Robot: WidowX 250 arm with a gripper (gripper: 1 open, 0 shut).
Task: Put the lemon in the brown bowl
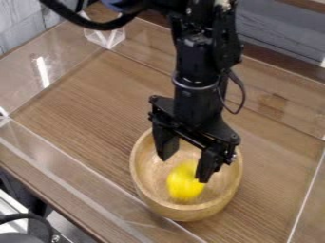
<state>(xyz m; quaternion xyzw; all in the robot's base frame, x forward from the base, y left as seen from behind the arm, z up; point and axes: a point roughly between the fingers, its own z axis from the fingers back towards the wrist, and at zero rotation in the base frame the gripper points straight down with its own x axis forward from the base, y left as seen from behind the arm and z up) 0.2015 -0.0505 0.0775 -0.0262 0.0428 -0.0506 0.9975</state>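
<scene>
Light-brown wood fills the lower centre of the frame: one bowl (185, 180) on the wood-grain table (89, 95). One lemon (185, 184) lies inside it, low in the hollow, a little toward the near wall. Just above stands the one gripper (189, 157), its dark fingers (166, 143) spread apart with the lemon below the gap and seemingly free of them, though whether a fingertip brushes the fruit is hard to tell.

The lemon looks delivered, so the step in hand is the retreat. It is best done by lifting straight up with the fingers kept wide, clear of the thick rim, so nothing nudges the fruit or tips the bowl.

Farther back, the arm (203, 47) rises toward the top of the frame. One clear plastic stand (105, 34) sits at upper left, and clear walls (38, 66) edge the table.
</scene>
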